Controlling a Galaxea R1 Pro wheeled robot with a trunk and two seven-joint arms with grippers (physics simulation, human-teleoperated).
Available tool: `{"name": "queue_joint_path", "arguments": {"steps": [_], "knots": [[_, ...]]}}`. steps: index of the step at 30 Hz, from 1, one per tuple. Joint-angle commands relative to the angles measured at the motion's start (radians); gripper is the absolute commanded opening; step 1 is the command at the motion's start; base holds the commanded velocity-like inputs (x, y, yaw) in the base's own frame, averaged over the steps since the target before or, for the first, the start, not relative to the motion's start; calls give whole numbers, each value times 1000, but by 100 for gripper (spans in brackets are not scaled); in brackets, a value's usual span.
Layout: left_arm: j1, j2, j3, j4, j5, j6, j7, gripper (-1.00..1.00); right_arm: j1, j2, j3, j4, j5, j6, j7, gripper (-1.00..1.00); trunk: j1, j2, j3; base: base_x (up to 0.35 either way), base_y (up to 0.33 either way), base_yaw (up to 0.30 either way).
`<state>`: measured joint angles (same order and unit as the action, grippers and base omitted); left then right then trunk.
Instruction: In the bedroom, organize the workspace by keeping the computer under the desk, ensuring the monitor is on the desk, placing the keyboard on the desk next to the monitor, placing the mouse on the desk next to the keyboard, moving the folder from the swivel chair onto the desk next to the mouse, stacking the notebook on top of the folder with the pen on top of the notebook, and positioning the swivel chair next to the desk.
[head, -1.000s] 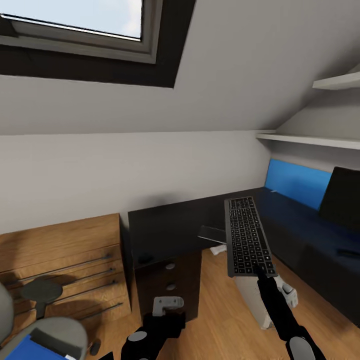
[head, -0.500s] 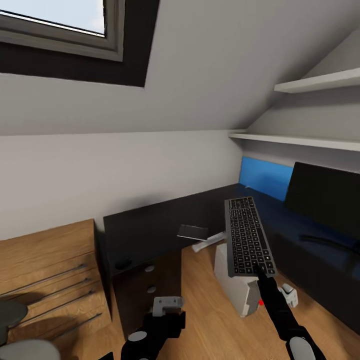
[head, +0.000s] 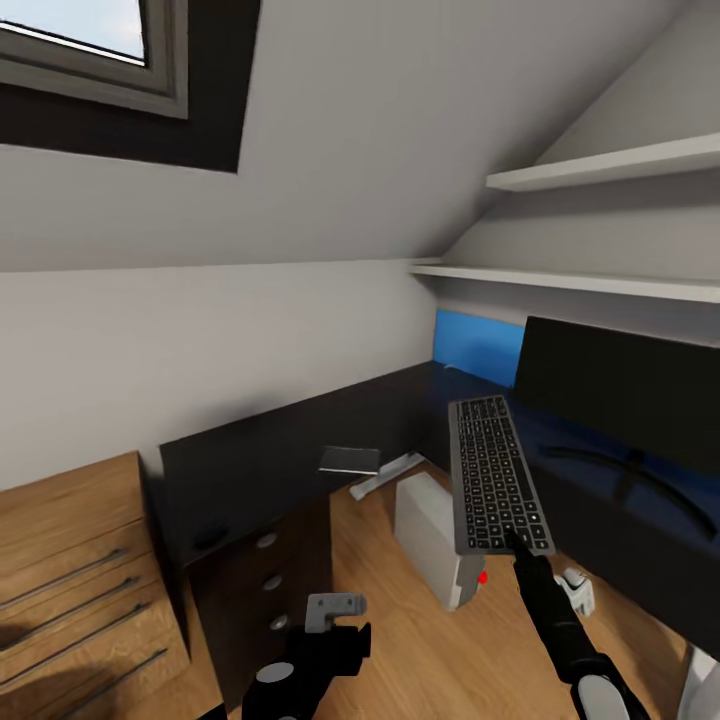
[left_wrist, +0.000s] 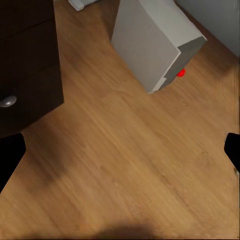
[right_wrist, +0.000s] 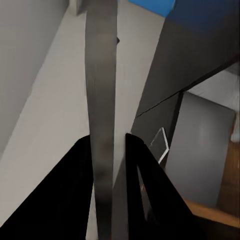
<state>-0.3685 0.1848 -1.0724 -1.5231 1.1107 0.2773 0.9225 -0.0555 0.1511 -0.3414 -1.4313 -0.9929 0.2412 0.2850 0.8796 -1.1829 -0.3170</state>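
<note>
My right gripper is shut on the near end of the grey keyboard, which it holds up in the air, tilted, in front of the desk. The right wrist view shows the keyboard edge-on between both fingers. The black monitor stands on the dark desk at the right. A white computer tower stands on the wooden floor by the desk. A small dark mouse lies on the desk's left end, and a thin grey book near its edge. My left gripper hangs open over the floor.
The desk's drawer unit stands at its left end, with a wooden dresser beyond. Two wall shelves hang above the monitor. A blue panel backs the desk.
The camera has turned right, so the room has slid left: the swivel chair has left the picture and the monitor and computer show more. The keyboard stays in my right gripper.
</note>
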Motion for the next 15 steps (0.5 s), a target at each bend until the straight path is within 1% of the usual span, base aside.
{"name": "queue_joint_path", "arguments": {"steps": [1,6,15], "knots": [[-1,1,-1,-2,3,3,6,100,-1,1,-3,2,-16,11,6,-100,0,-1,-1,-178,195,-299],[-1,1,-1,-2,4,3,6,100,-1,1,-2,15,-15,10,6,-100,0,-1,-1,-58,62,-299],[-1,1,-1,-2,3,3,6,100,-1,1,-4,16,-15,10,6,-100,0,-1,-1,-6,6,-299]]}}
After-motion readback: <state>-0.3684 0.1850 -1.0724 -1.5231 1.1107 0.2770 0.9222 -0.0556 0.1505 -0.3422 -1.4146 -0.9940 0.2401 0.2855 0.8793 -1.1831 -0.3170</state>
